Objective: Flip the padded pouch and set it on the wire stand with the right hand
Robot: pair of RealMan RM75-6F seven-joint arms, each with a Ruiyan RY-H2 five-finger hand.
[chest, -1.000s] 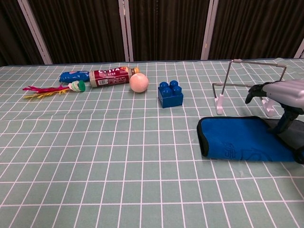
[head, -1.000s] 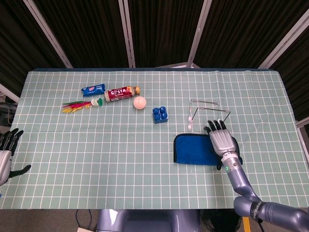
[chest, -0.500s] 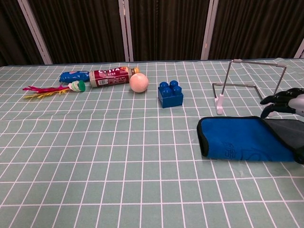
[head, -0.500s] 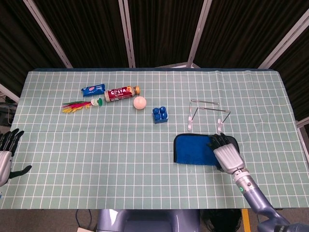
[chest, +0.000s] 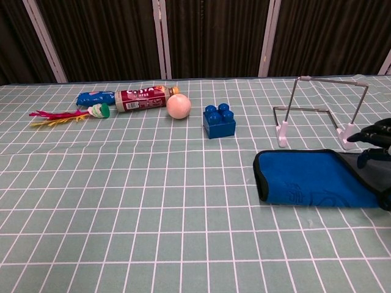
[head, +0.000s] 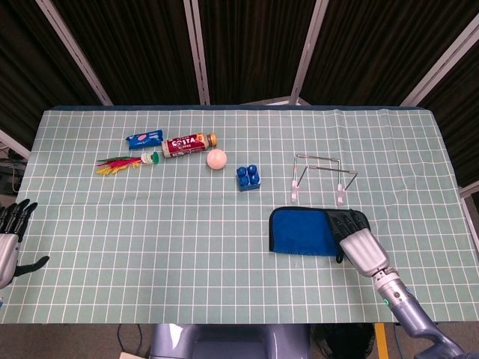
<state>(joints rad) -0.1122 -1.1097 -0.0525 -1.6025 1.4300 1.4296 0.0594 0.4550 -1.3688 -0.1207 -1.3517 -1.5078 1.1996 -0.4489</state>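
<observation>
Dark slatted panels stand behind the worktop, which is covered with a green cloth ruled in white squares. On its right half, toward the near edge, the blue padded pouch lies flat. The right hand rests palm-down over the pouch's right end, its dark fingertips close together and clasping nothing. Just beyond the pouch, toward the far edge, the wire stand sits upright and bare. Near the middle is a blue toy brick, with a peach ball beside it. Toward the far left corner lie a bottle, a blue packet and a feathered shuttlecock. At the near left edge the left hand hangs off the worktop, fingers apart, empty.
</observation>
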